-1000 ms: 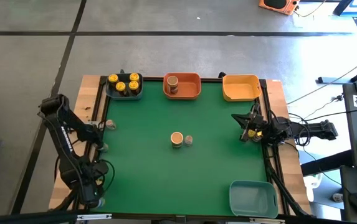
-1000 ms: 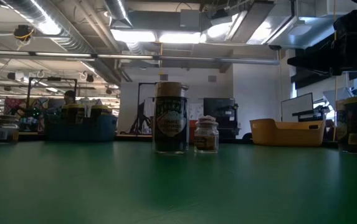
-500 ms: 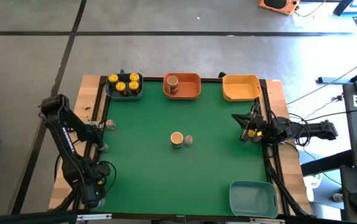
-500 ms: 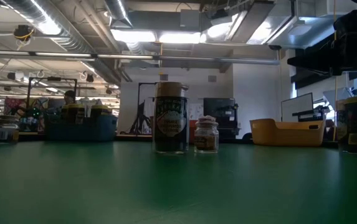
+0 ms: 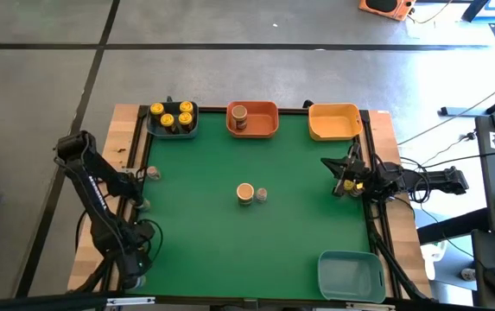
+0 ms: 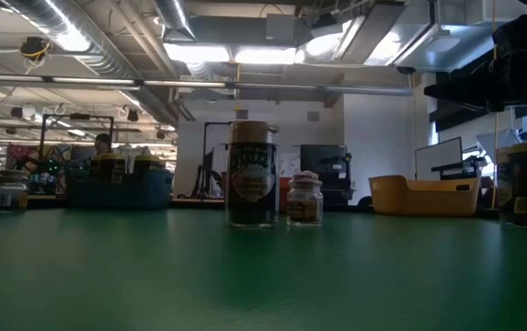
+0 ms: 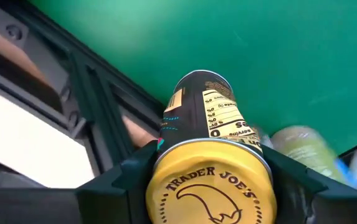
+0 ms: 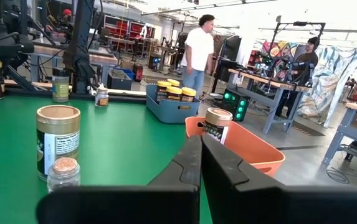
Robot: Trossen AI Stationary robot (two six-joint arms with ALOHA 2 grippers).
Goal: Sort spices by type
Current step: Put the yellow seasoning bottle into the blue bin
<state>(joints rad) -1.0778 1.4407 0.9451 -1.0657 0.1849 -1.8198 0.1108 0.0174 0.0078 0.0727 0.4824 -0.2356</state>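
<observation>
A tan-lidded jar (image 5: 245, 193) stands upright at the centre of the high view, with a tiny grey-topped jar (image 5: 262, 194) just beside it on its right. 4 yellow-lidded jars (image 5: 172, 116) stand upright in the bin at the upper left, and 1 tan-lidded jar (image 5: 239, 116) stands in the orange bin at top centre. In the left wrist view, a yellow-lidded jar (image 7: 208, 168) with a dark label sits between the end effector's fingers (image 7: 113, 183), at the frame's bottom centre.

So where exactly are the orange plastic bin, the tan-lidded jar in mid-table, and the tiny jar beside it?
Orange plastic bin (image 5: 268, 128): high view, its right wall.
Tan-lidded jar (image 5: 245, 192): high view, centre of its lid.
Tiny jar (image 5: 262, 194): high view, its top.
</observation>
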